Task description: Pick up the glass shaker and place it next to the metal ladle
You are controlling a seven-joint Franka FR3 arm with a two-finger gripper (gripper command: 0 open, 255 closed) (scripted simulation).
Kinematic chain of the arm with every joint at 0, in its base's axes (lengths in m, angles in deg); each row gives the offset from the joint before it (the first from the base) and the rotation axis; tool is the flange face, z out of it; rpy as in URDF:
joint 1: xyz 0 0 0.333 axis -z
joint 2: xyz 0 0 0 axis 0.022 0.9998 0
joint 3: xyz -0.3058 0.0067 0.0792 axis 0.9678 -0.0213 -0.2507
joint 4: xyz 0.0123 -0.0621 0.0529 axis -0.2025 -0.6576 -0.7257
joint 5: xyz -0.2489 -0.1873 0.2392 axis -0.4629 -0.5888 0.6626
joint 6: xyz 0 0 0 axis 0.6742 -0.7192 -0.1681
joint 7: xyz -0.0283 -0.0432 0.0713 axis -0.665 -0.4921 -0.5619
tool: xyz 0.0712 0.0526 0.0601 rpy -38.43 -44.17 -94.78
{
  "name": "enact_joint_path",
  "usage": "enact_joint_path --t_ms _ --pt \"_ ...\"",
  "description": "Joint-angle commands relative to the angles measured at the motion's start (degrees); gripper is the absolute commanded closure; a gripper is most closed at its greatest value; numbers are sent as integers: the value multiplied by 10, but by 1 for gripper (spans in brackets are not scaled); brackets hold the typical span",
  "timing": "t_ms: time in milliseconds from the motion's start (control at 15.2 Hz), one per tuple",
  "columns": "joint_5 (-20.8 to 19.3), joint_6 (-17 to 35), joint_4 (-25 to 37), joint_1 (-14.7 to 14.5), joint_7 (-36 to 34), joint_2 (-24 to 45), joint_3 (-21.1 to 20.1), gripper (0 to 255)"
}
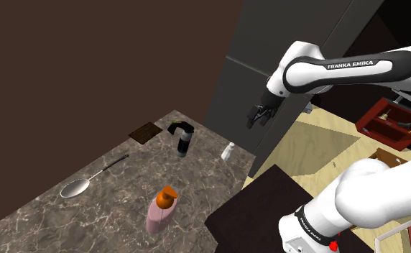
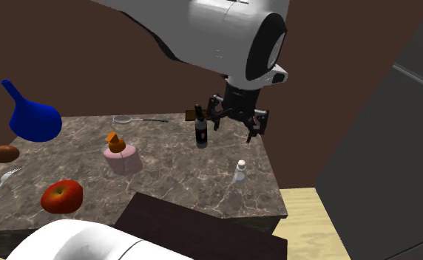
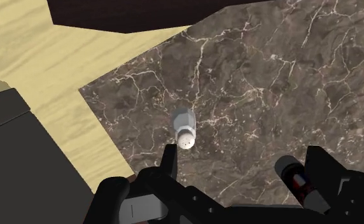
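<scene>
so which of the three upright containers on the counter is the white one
The shaker, smallest of the three, near the counter's corner. The others are a dark bottle and a pink bottle with an orange cap.

The white arm (image 1: 348, 68) stretched across the shoulder view's upper right, wrist bent downward, and the black gripper (image 1: 258, 115) hung mid-frame, fingers (image 3: 169, 160) spread apart, clasping nothing.

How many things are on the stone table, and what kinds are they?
Bottles: 2, a dark bottle and a pink bottle
Shakers: 1, the shaker
Utensils: 2, the ladle and a fork
Apples: 1, a red apple
Brown oval thing: 1
Blue vessel: 1
Brown mat: 1
Total: 9
</scene>
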Motion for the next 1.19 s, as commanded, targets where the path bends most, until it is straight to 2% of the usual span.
enact_joint_path --t_ms 0,396,726,792,1122 --pt "3 50 -2 -2 10 46 7 0" --pt "30 183 1 -9 50 180 27 0" --pt "88 278 30 -16 106 306 35 0" --pt "104 294 39 -14 120 332 34 0" --pt "136 329 44 -10 144 375 21 0"
